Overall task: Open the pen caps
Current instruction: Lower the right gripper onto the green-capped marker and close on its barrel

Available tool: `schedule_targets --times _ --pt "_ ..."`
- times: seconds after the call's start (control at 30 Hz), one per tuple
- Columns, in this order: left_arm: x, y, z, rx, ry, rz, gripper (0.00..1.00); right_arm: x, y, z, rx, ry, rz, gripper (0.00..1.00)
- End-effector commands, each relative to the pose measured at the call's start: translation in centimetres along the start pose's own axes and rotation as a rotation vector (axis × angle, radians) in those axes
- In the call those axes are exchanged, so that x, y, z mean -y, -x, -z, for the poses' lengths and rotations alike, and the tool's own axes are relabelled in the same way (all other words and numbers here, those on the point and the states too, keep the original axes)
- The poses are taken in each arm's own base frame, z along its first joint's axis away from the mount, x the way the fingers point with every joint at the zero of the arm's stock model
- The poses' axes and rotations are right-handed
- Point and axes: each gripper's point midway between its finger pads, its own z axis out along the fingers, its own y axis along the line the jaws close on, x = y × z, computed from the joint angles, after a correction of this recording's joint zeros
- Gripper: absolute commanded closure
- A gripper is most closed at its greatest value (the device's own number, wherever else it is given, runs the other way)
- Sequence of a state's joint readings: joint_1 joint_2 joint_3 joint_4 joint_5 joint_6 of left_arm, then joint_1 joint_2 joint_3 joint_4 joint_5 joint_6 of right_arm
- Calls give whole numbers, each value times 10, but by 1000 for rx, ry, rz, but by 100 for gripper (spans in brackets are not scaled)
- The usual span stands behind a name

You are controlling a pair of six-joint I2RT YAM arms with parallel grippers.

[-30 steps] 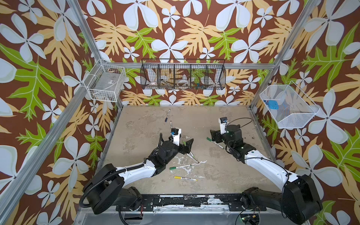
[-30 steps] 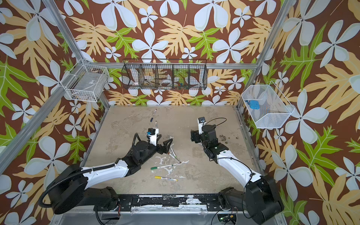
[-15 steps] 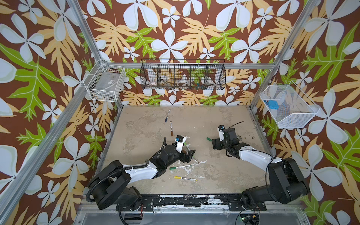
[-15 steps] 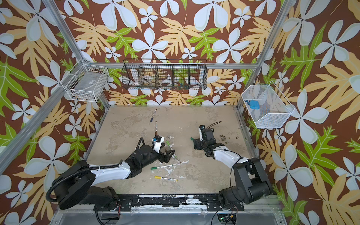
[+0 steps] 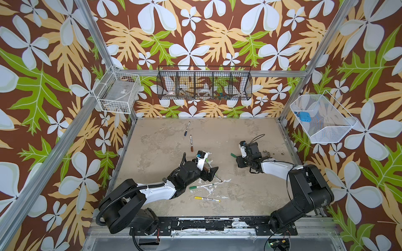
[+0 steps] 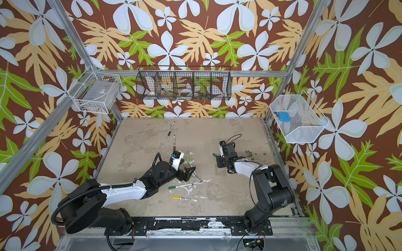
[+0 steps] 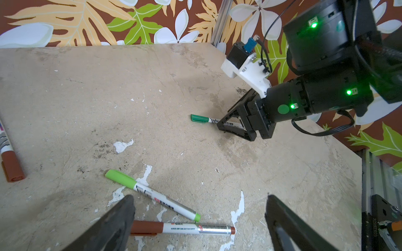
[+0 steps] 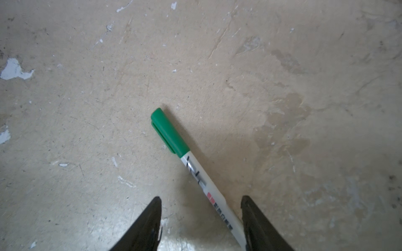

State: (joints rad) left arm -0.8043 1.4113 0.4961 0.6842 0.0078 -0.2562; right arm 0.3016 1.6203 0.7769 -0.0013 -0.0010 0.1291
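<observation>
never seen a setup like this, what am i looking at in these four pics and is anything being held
These are two robot arms at a table, each ending in a two-fingered hand. Both top views come from two cameras overhead, showing the whole scene. The other two pictures come from small cameras on the wrists, looking past each hand's fingers. Capped markers lie on the table, among them a yellow-capped marker and a blue-capped marker. The left hand is open over a light green marker and a brown marker. The right hand has its fingers either side of a green-capped marker, but nothing is held yet.
</observation>
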Motion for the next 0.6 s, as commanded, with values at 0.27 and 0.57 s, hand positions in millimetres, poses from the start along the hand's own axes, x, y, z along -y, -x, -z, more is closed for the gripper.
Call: schedule_targets --times 0.27,0.57 --pt "0 1 -3 -5 7 -7 5 -1 -9 -8 -53 0 3 48" --pt "-3 3 -1 -4 27 -15 5 -5 -13 -9 -70 29 9 67"
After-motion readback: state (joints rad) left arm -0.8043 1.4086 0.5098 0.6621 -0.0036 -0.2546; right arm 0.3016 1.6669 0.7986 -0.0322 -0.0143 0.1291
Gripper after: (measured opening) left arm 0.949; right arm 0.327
